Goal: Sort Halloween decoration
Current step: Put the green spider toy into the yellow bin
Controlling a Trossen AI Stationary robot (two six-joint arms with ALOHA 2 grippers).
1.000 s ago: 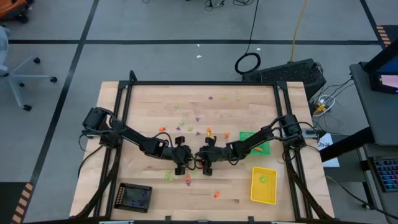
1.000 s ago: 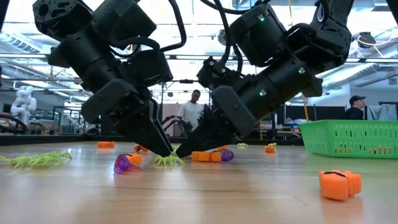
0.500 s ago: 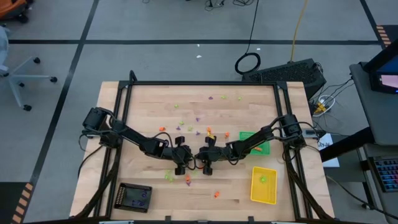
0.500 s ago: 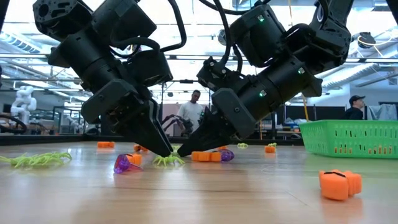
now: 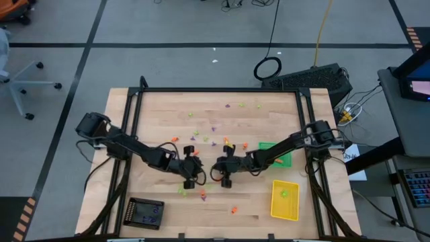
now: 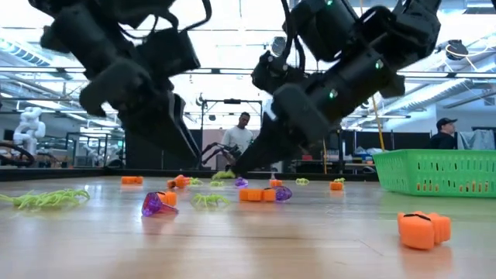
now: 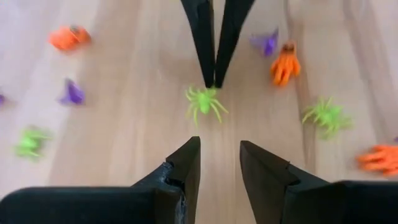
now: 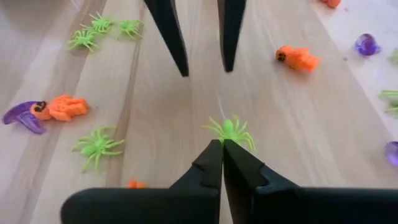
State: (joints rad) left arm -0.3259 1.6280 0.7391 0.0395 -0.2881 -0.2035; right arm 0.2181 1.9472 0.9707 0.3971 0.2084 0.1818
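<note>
Small orange, purple and lime green trinkets lie scattered over the middle of the wooden table. One lime green spider (image 7: pixel 205 102) (image 8: pixel 230 130) hangs from my right gripper's tips, between my two grippers, which face each other tip to tip. My left gripper (image 7: pixel 219 146) (image 5: pixel 195 176) is open and hangs above the table on the spider's left. My right gripper (image 8: pixel 222 144) (image 6: pixel 235 172) is shut, its tips raised with the spider held between them. The left one holds nothing.
A green basket (image 5: pixel 275 153) (image 6: pixel 438 172) with orange pieces inside and a yellow tray (image 5: pixel 284 199) stand on the table's right side. A black tray (image 5: pixel 146 212) sits at the near left. An orange trinket (image 6: pixel 422 229) lies near the front. People stand in the room behind.
Both grippers have risen from the table top, where their tips stood at the green spider. The left arm has also drawn back a little toward the table's left edge. The spider has risen with the right gripper.
</note>
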